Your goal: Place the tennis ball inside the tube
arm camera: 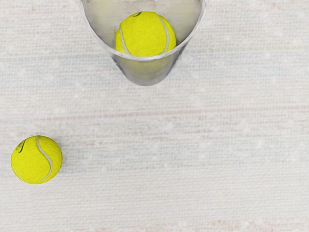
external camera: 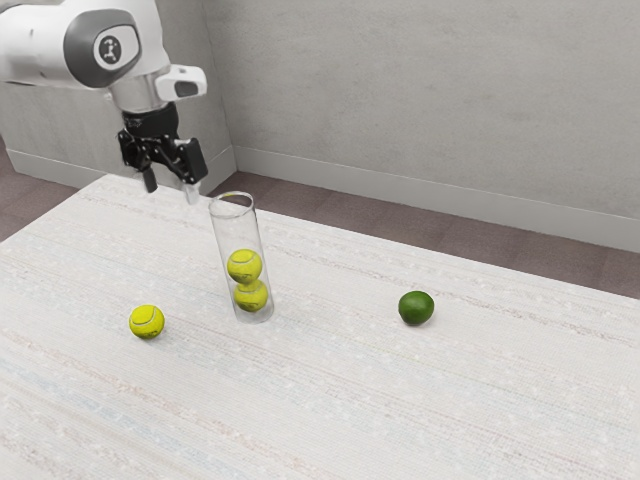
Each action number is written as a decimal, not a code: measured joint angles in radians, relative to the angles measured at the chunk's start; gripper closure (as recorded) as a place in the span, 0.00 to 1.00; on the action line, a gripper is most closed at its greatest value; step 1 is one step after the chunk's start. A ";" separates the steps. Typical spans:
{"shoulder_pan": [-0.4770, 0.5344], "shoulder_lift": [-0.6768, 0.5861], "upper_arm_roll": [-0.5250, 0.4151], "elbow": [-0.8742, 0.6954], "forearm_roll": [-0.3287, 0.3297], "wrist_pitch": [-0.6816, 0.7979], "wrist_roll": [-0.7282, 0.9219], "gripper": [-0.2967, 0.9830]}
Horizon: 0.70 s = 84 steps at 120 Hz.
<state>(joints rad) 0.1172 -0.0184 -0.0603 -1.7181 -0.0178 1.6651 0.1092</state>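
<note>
- Exterior view: the pincer (external camera: 171, 186) hangs above the bench (external camera: 330, 400), its two fingers apart and nothing between them.
- The loose ball (external camera: 147, 322), presumably the one to be put in, rests on the bench below the pincer, outside the tube (external camera: 231, 229) and apart from it.
- Step in hand, as judged: the approach, with the grasp still to be made. Next, the pincer would need to centre over the loose ball, drop around it and close; afterwards, lift clear of the tube's rim and release above its mouth.
- The tube stands near the pincer, its mouth lower than the hand; a careless sideways move could knock it.
- Inside it, the upper ball (external camera: 244, 266) sits on the lower ball (external camera: 251, 296), with room above.
- The green fruit (external camera: 416, 308) lies well apart from the pincer, farther off than the tube.
</note>
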 joint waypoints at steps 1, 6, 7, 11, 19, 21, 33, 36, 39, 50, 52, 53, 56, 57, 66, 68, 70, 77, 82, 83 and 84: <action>-0.002 -0.001 0.000 0.000 0.000 0.001 0.001 0.23; -0.010 -0.004 0.000 -0.005 0.000 0.006 0.005 0.23; -0.012 -0.004 0.000 -0.006 0.000 0.006 0.006 0.23; -0.018 -0.006 0.000 -0.014 0.000 0.011 0.009 0.23; -0.030 -0.036 0.005 -0.085 0.001 0.036 0.013 0.23; -0.031 -0.047 0.007 -0.114 0.001 0.046 0.015 0.23; -0.011 -0.086 0.029 -0.289 0.002 0.134 0.020 0.23; -0.004 -0.089 0.039 -0.323 0.001 0.161 0.021 0.23; 0.005 -0.091 0.048 -0.356 0.001 0.189 0.022 0.23; 0.029 -0.078 0.064 -0.454 0.001 0.309 0.026 0.23; 0.035 -0.070 0.065 -0.465 0.001 0.333 0.027 0.23; 0.038 -0.066 0.066 -0.471 0.002 0.345 0.028 0.23; 0.047 -0.055 0.067 -0.485 0.003 0.381 0.029 0.23; 0.050 -0.051 0.068 -0.489 0.003 0.393 0.030 0.23; 0.077 -0.017 0.069 -0.511 0.006 0.494 0.041 0.23; 0.083 -0.011 0.069 -0.518 0.007 0.512 0.044 0.23; 0.089 -0.006 0.069 -0.525 0.007 0.529 0.047 0.23; 0.111 0.016 0.069 -0.547 0.011 0.585 0.056 0.23; 0.127 0.041 0.069 -0.553 0.025 0.628 0.061 0.23; 0.130 0.045 0.069 -0.554 0.027 0.636 0.063 0.23; 0.133 0.048 0.069 -0.555 0.029 0.644 0.064 0.23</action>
<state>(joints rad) 0.2499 0.0297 0.0092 -2.2729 0.0114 2.3086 0.1729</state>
